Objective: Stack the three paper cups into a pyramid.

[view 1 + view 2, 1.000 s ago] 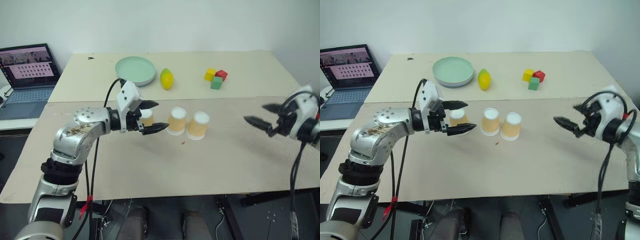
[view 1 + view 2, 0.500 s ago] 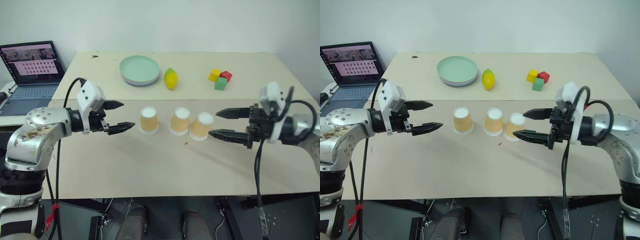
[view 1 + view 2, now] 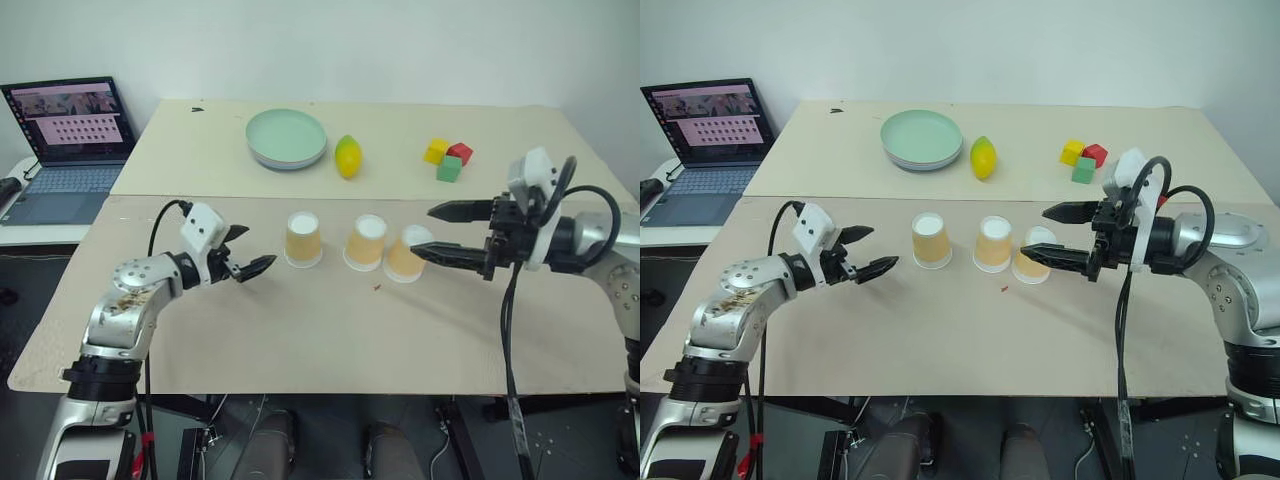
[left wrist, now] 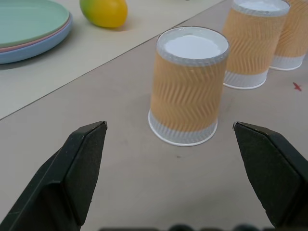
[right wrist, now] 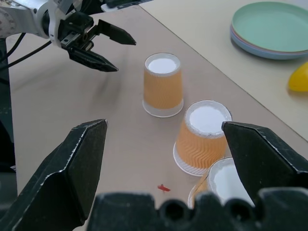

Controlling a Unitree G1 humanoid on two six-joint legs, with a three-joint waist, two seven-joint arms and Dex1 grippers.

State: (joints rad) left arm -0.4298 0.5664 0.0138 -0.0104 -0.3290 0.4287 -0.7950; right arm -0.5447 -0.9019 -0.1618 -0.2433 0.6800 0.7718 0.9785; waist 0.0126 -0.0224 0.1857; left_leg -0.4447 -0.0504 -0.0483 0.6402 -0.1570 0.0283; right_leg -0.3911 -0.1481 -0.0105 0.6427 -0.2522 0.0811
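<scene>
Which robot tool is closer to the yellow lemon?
Right, I think, but it's close. The lemon lies at the table's back by the green plate. The right tool is open at the cup row's right end; the left tool is open beyond its left end.

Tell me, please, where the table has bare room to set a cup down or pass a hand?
Bare room: the near strip in front of the three paper cups, and the far stretch between lemon and blocks. Crowded: the cup row, hemmed by the left gripper and right gripper.
</scene>
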